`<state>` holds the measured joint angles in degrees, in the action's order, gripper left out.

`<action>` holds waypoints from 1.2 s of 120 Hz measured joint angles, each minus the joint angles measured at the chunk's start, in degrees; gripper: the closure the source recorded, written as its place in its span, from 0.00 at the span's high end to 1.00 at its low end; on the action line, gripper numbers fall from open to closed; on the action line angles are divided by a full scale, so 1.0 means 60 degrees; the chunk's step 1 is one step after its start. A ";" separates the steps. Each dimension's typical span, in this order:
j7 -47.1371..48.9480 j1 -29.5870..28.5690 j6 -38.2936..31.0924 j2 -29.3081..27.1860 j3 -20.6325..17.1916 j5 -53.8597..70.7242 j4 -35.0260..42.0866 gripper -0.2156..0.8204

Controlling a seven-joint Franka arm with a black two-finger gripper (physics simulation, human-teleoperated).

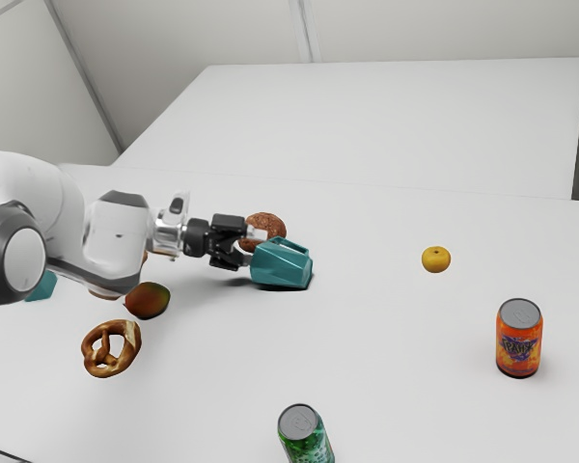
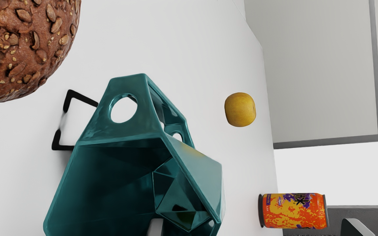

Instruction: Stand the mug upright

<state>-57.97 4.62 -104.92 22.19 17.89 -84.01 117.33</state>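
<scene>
The gripper (image 1: 255, 248) is at the open end of the teal mug (image 1: 282, 265), which lies on its side on the table. Its mouth faces the hand, and the handle is on the upper side in the exterior view. In the wrist view the gripper (image 2: 256, 226) has its fingers wide apart: one tip shows in front of the mouth of the mug (image 2: 110, 183), the other stands well outside the wall, in view just right of the orange can. Whether the first tip is inside the mug, I cannot tell.
Seeded bread (image 1: 265, 228) lies close behind the mug. A yellow fruit (image 1: 436, 258) and an orange can (image 1: 518, 338) stand toward the exterior view's right. Nearer the camera are a green can (image 1: 306, 434), a pretzel (image 1: 111, 348) and a mango (image 1: 148, 300).
</scene>
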 joint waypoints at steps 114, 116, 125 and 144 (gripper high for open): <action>-0.1109 0.0718 -0.0469 -0.0225 -0.0216 0.0635 -0.1298 0.05; -0.1032 0.0788 -0.0506 -0.0243 -0.0236 0.0992 -0.1603 0.05; -0.0602 0.1024 -0.0638 -0.0287 -0.0452 0.2971 -0.2827 0.04; 0.0607 0.1517 -0.0772 -0.0410 -0.0892 0.7768 -0.4365 0.03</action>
<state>-54.33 13.72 -109.56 19.73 12.54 -37.40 91.14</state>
